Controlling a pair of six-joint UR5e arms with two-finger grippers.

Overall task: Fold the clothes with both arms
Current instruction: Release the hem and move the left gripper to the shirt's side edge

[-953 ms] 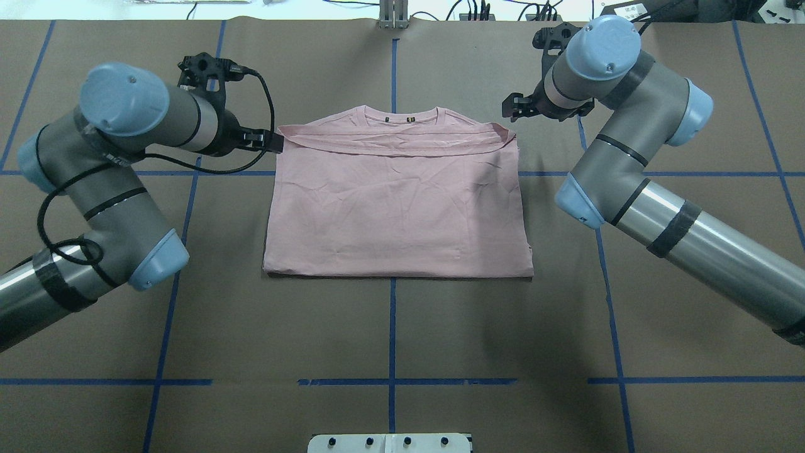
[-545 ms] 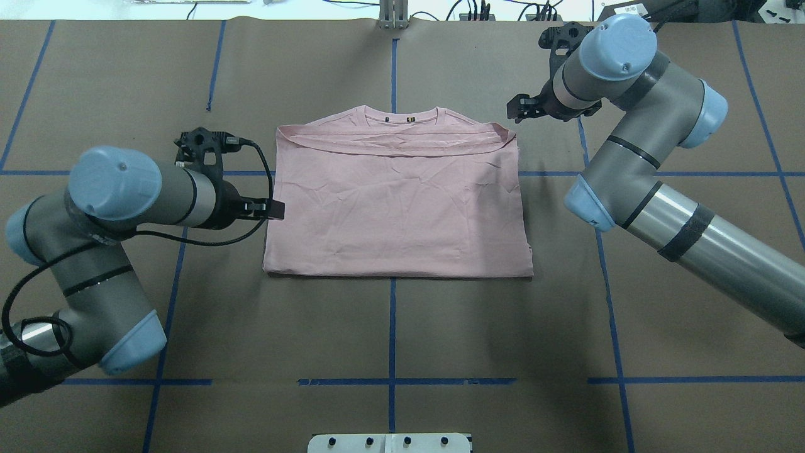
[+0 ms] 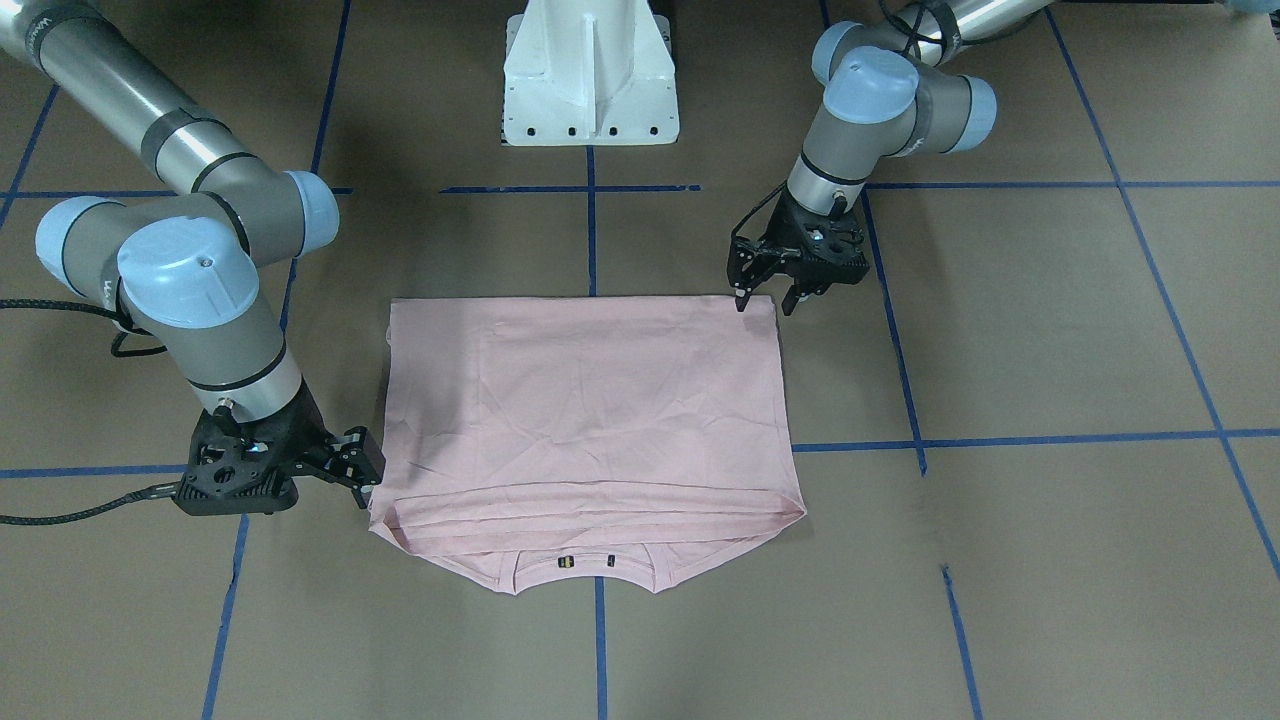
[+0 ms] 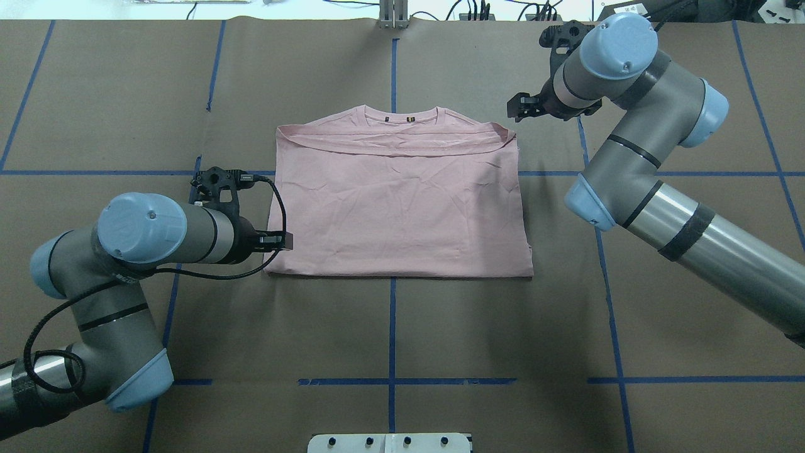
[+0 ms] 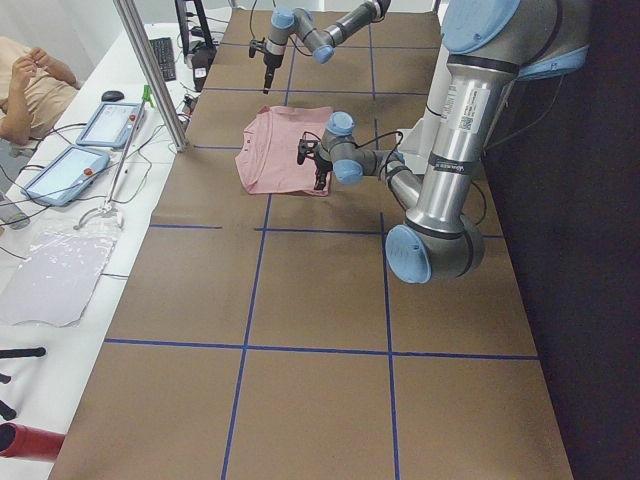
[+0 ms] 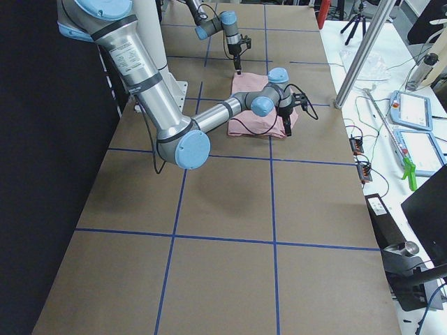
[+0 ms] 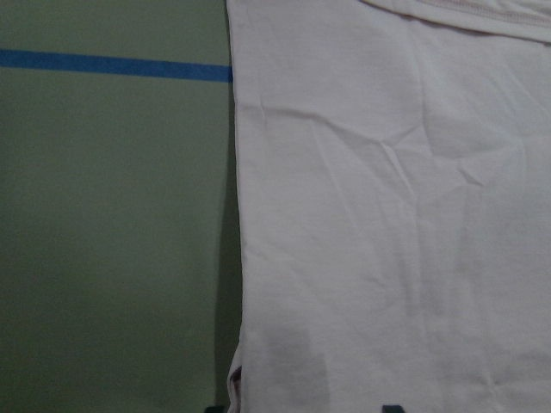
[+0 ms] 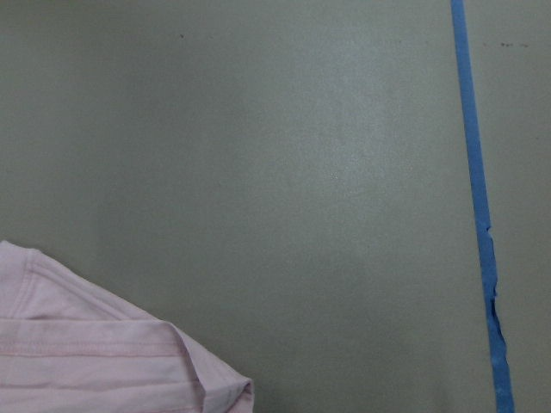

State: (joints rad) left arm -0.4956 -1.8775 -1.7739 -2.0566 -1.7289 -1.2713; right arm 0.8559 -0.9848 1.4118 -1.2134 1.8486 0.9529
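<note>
The pale pink T-shirt lies folded into a flat rectangle. Its plain side is up and its ribbed collar is at the far edge; the cartoon print is hidden. My left gripper is open and low at the shirt's near-left corner. In the front-facing view one fingertip stands over the shirt's edge and the other outside it. In the left wrist view the shirt's left edge runs between the fingertips. My right gripper is open and empty, just beyond the shirt's far-right corner, apart from it.
The table is covered in brown paper with a grid of blue tape lines. The white pedestal base stands at the near edge. A metal post and cables are at the far edge. An operator sits beside tablets.
My left arm has swung from the shirt's far-left corner toward me along its left edge to the near-left corner. The right gripper drew slightly right and then held still. The shirt has not moved.
</note>
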